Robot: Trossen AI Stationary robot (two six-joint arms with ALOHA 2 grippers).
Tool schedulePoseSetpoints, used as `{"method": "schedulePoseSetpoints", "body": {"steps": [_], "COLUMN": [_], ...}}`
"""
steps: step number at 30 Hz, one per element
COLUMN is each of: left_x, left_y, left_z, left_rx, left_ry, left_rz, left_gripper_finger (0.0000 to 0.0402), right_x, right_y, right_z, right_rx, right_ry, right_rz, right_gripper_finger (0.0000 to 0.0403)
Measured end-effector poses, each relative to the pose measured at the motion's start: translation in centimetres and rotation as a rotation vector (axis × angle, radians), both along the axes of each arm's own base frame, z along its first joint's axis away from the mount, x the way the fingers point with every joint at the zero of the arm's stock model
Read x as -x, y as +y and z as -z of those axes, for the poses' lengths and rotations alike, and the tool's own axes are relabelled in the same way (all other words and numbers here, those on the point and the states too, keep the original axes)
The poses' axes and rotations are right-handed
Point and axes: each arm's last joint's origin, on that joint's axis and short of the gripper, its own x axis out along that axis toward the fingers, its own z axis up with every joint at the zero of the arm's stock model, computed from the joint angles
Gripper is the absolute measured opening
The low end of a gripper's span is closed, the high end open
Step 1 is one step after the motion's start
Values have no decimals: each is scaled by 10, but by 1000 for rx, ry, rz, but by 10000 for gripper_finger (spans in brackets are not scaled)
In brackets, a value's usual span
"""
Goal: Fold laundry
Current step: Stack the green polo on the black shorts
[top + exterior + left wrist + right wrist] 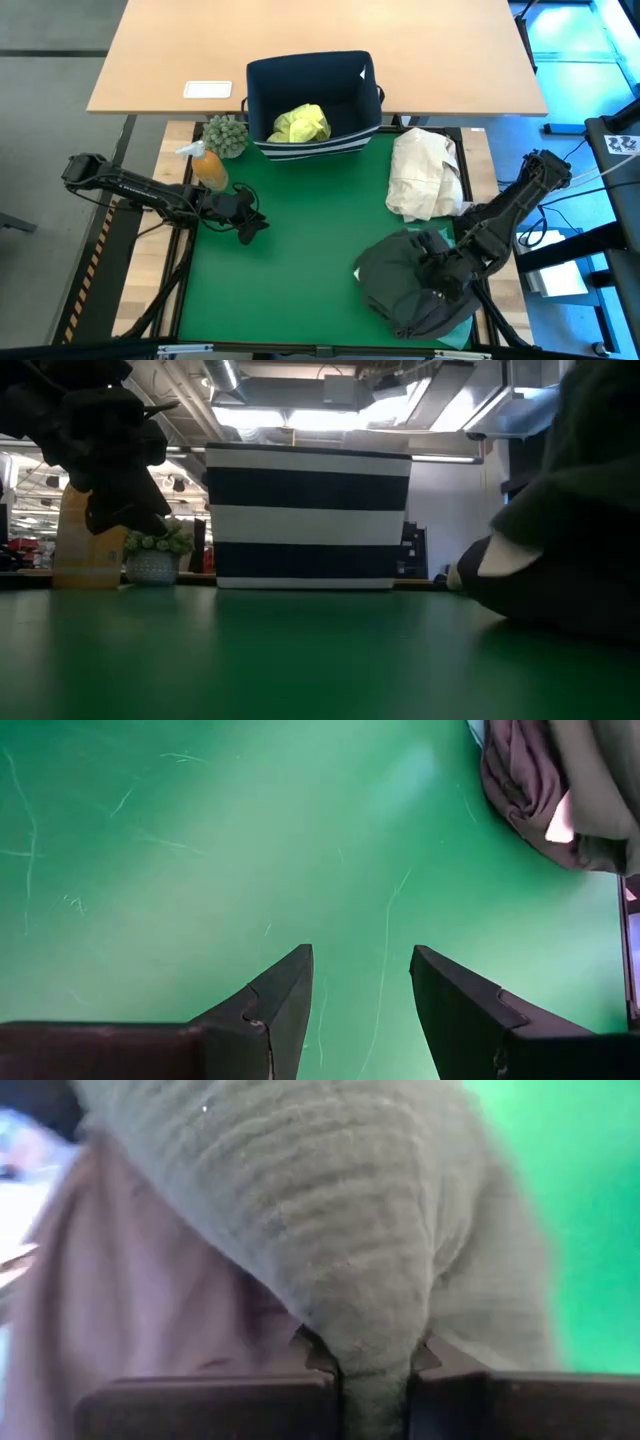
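A heap of dark charcoal laundry (400, 285) lies on the green mat (300, 270) at the near right, and a turquoise corner (456, 336) shows under its near edge. My right gripper (433, 272) stands over this heap, shut on grey ribbed cloth (330, 1200). A yellow-green shirt (300, 123) lies inside the navy bin (262, 95). My left gripper (249, 224) hovers open above bare mat at the left, fingers (280, 1000) apart with nothing between them. The low view shows the dark heap (570, 560) at the right. My right gripper pinches a bunched fold of the grey ribbed cloth (374, 1365) between its two fingers. The fingers come from above, pointing steeply down. The cloth spreads out from the fingertips, and the rest of the heap lies on the mat.
A cream-beige cloth bundle (425, 175) lies at the far right of the mat, next to the dark heap. The striped-base bin stands at the far edge, with an orange bottle (208, 170) and a small potted plant (226, 135) to its left. The mat's middle is bare.
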Motion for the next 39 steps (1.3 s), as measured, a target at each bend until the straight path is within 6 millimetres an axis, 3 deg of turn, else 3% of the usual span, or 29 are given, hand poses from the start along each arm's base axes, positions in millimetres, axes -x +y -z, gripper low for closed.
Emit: {"method": "schedulePoseSetpoints", "body": {"steps": [6,14,19,25,28,36,39], "left_x": [0,0,0,0,0,0,1], "left_y": [0,0,0,0,0,-1,-4], "left_z": [0,0,0,0,0,0,0], "left_rx": [3,26,40,34,46,52,70], "left_ry": [1,-2,-3,-5,-6,-9,-10], "left_rz": [-2,-20,-31,-49,-59,-59,-55], "left_gripper_finger": [165,165,165,165,165,165,165], "right_x": [10,17,24,30,31,25,23], "right_y": [8,10,22,44,47,32,20], "right_z": [21,32,30,11,1,-4,0], "right_rx": [-134,-203,-314,-497,-504,-220,-96], "right_ry": [142,290,374,384,334,9,-18], "right_rz": [101,209,210,146,132,165,221], "right_gripper_finger": [43,201,261,274,274,275,275]}}
